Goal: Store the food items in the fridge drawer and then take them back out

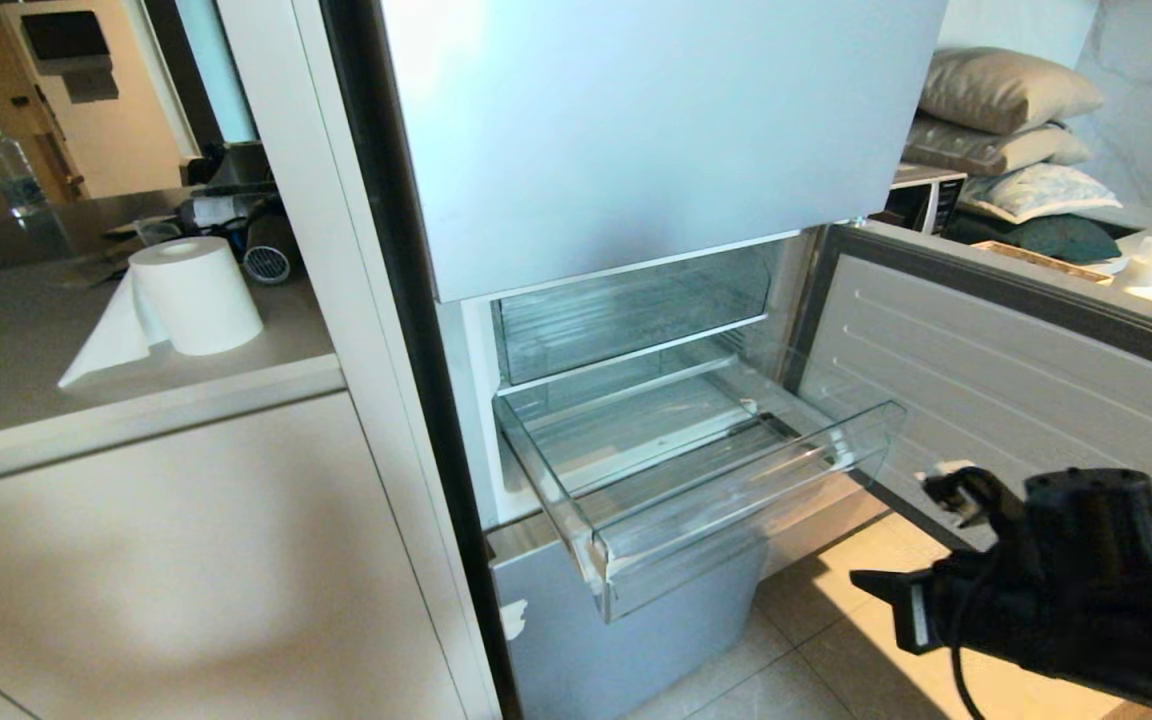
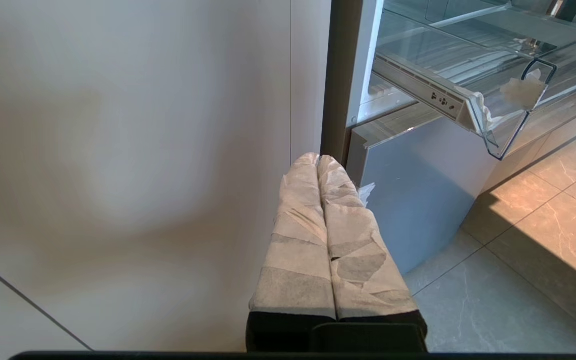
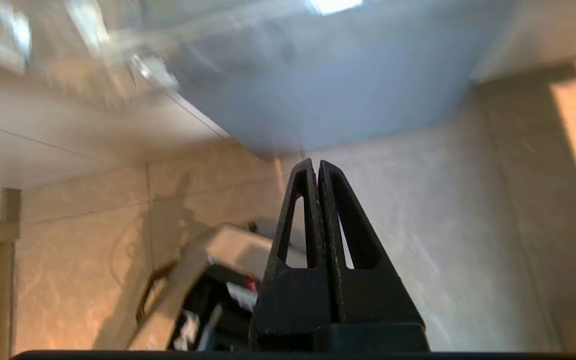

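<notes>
Clear ribbed fridge drawer [image 1: 726,480] beyond the black right tool [image 3: 317,167]; pale silvery-blue fridge fronts [image 1: 636,130]; white paper roll [image 1: 198,295].

Two clear bins show in the open fridge: the fridge drawer [image 1: 706,480] pulled out, and one similar clear bin [image 1: 626,315] above it, farther back. One roll of paper [image 1: 194,295] stands on the counter at the left, with one water bottle [image 1: 11,180] far behind it. Four cushions [image 1: 1011,130] are stacked at the far right. Two grippers: the left gripper [image 2: 317,159] and the right gripper [image 3: 316,165].
</notes>
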